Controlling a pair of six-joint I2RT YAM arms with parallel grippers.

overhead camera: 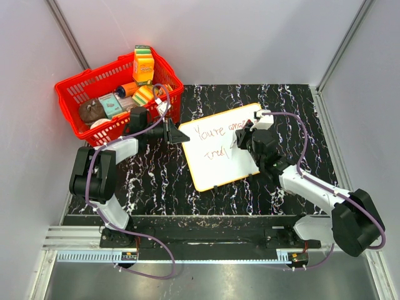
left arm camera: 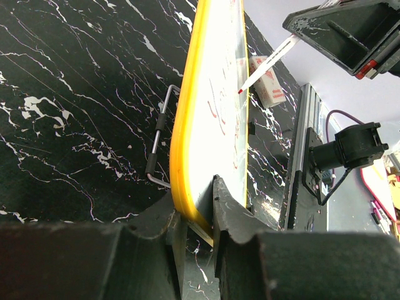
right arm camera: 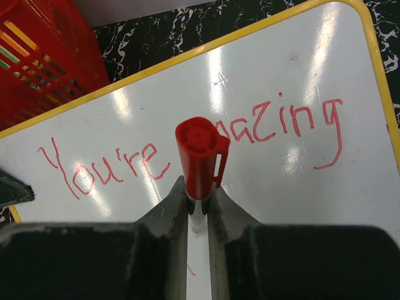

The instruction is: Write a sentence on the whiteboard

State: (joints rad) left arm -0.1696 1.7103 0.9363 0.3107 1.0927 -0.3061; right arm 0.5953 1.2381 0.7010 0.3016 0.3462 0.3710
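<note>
We see the flat white whiteboard with a thin yellow rim (overhead camera: 222, 172) in the middle of the black marbled worktop (overhead camera: 156, 181), just beside the red plastic basket (overhead camera: 75, 87). Our left hand (left arm camera: 194, 212) pinches the board's edge between its 2 fingers. Our right hand (right arm camera: 199, 200) squeezes a red-capped marker pen (right arm camera: 200, 156), with its tip down at the board. The red handwritten sentence (right arm camera: 94, 175) starts with "You're". A 2nd line below is too small to read.

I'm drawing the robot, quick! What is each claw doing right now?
Left gripper: shut on the rim of the whiteboard.
Right gripper: shut on the red marker.
</note>
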